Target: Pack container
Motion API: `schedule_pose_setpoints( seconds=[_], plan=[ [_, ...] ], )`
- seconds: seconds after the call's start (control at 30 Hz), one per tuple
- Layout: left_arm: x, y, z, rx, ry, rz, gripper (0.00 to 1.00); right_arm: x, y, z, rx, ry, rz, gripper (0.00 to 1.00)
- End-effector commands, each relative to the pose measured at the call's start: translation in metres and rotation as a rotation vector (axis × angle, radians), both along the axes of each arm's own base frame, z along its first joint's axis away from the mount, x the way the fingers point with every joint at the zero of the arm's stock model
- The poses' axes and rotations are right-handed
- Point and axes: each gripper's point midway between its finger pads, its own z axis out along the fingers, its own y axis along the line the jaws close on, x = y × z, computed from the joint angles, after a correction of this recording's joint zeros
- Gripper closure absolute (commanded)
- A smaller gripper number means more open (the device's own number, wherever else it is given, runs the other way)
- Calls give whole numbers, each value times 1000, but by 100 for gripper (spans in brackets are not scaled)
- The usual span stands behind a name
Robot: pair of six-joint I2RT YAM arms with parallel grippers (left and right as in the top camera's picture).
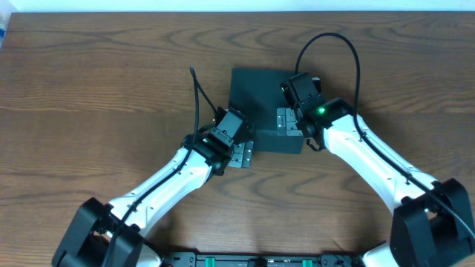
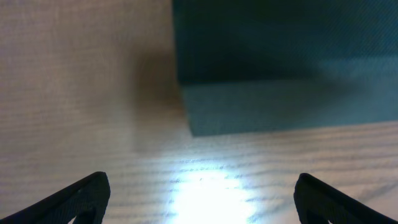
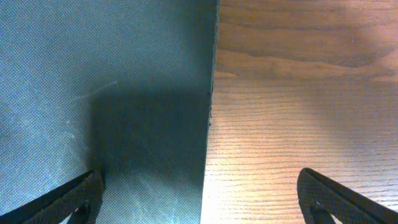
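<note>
The dark teal-green container [image 1: 260, 100] sits at the table's middle with its flat lid down. My left gripper [image 1: 245, 152] stands open just off the box's near-left corner. In the left wrist view the container [image 2: 273, 62] lies ahead, and only bare, brightly lit wood shows inside my left gripper [image 2: 202, 200]. My right gripper [image 1: 291, 122] hovers open over the box's near-right part. Seen from the right wrist, the right gripper [image 3: 199, 200] straddles the edge of the container [image 3: 106, 81], one finger over the lid and the other over the wood.
Brown wood-grain table [image 1: 96, 89] spreads on all sides of the box. Black cables [image 1: 326, 41] loop above the right arm and beside the left wrist. No snack packets show in any view.
</note>
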Motion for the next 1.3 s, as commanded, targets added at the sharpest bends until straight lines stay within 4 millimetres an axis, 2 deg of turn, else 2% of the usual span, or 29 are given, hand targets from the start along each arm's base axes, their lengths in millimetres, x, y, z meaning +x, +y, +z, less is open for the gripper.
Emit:
schedule_pose_setpoints(
  seconds=[0.0,0.43,0.6,0.77,1.27],
  plan=[
    [5,0,-6,29,-15,-16,4,-4,-12,-10,-32,18,-31,1],
    [18,-9,-30,35,-17,-28,4,-3,-11,-10,-31,15,-31,1],
    [25,-15,-30,17,-47,-33,4,-3,-11,-9,-30,14,-31,1],
    [35,-11,-25,41,-95,-11,5,-3,-11,-9,-30,14,-31,1],
    [46,-9,-19,70,-156,-21,4,-2,-14,-9,-46,7,-37,1]
  ],
)
